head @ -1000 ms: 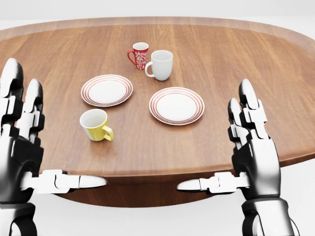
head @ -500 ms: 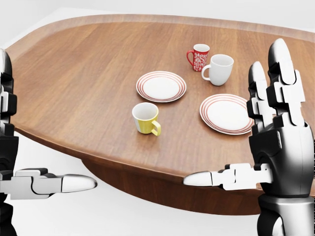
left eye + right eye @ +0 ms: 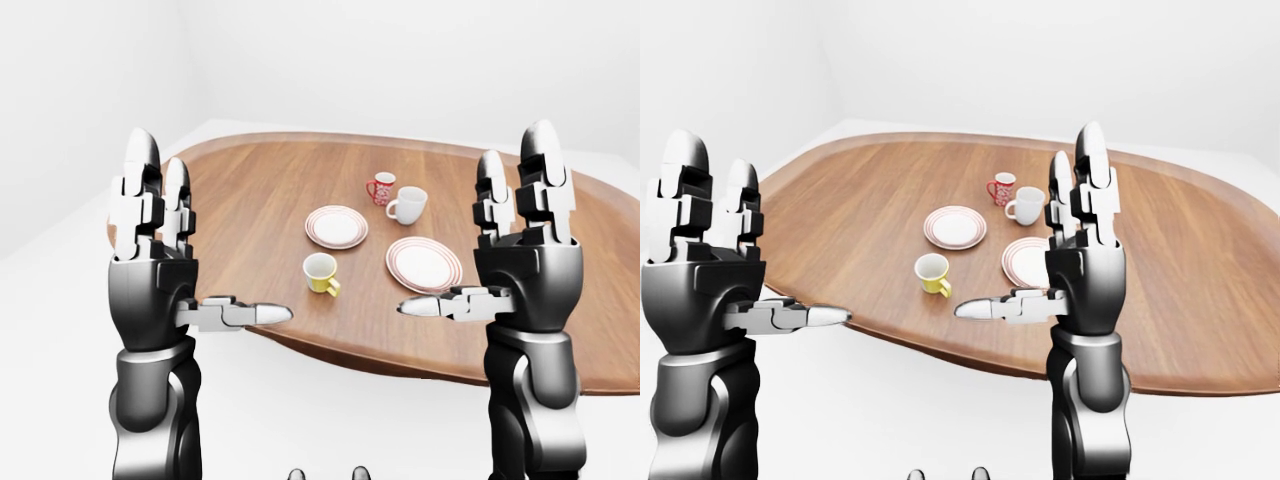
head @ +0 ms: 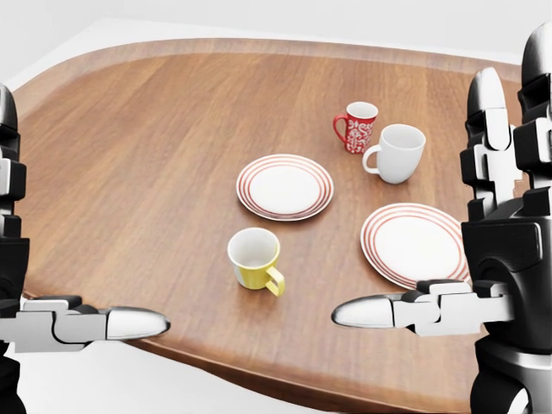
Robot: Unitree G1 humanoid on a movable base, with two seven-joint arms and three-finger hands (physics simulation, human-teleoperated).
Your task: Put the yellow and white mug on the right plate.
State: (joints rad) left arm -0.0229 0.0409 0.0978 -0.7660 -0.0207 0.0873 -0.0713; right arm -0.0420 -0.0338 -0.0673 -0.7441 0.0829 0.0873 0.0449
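Note:
The yellow and white mug (image 4: 254,259) stands upright on the wooden table (image 4: 129,155), its handle turned to the lower right of the head view. The right plate (image 4: 418,244), white with red rings, lies to the mug's right with nothing on it. Both hands are raised on the near side of the table, fingers pointing up and thumbs pointing inward. My left hand (image 3: 215,235) is open and holds nothing. My right hand (image 3: 468,222) is open too, and in the head view its thumb (image 4: 379,309) overlaps the right plate's lower edge. Neither hand touches the mug.
A second red-ringed plate (image 4: 285,187) lies just above the yellow mug. A red patterned mug (image 4: 358,127) and a plain white mug (image 4: 398,153) stand side by side above the right plate. The table's curved edge (image 4: 216,362) runs below the mug.
The camera has moved: the whole table scene slid right in the head view, then down and larger. Both hands keep the same open pose.

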